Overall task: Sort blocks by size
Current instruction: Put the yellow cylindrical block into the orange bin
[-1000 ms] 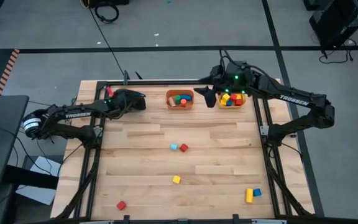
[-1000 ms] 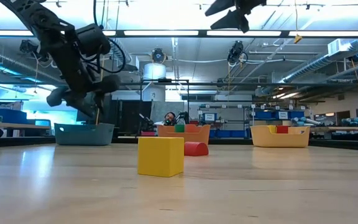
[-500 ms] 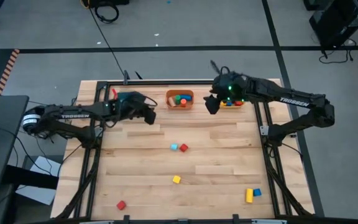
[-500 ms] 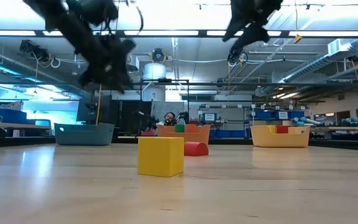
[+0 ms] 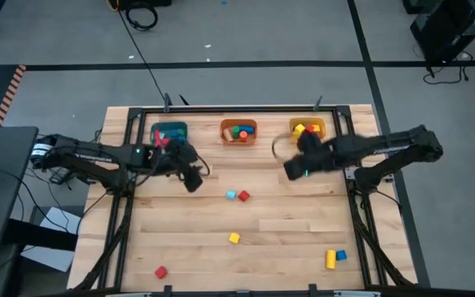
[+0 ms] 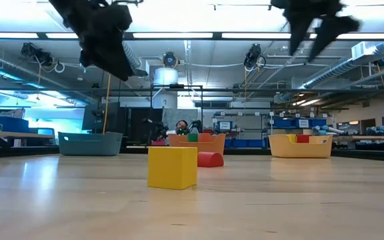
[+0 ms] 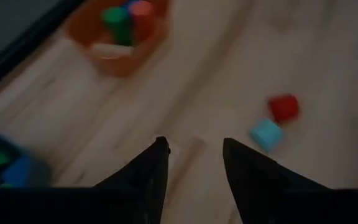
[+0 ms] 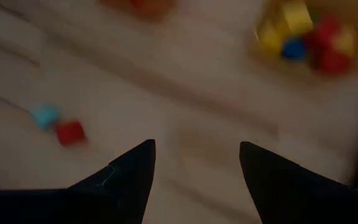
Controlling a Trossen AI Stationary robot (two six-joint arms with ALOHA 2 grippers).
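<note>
Loose blocks lie on the wooden table: a light blue cube (image 5: 232,195) beside a red one (image 5: 243,195) at the middle, a yellow cube (image 5: 234,238) nearer, a red cube (image 5: 161,272) at the near left, and a yellow bar (image 5: 331,259) with a blue block (image 5: 340,256) at the near right. My left gripper (image 5: 192,180) hovers open, left of the middle pair (image 7: 266,133). My right gripper (image 5: 291,169) hovers open to their right (image 8: 44,116). Neither has anything between its fingers.
Three bins stand along the far edge: teal (image 5: 169,134), orange (image 5: 239,132) and yellow (image 5: 307,129), each with blocks inside. A dark metal frame borders the table (image 5: 303,214). Bare wood lies between the scattered blocks.
My left gripper has left the teal bin, swinging toward the near edge and the table's middle while rising and rolling. My right gripper has come from between the orange and yellow bins toward the near edge, sinking and turning. The blocks have stayed where they were.
</note>
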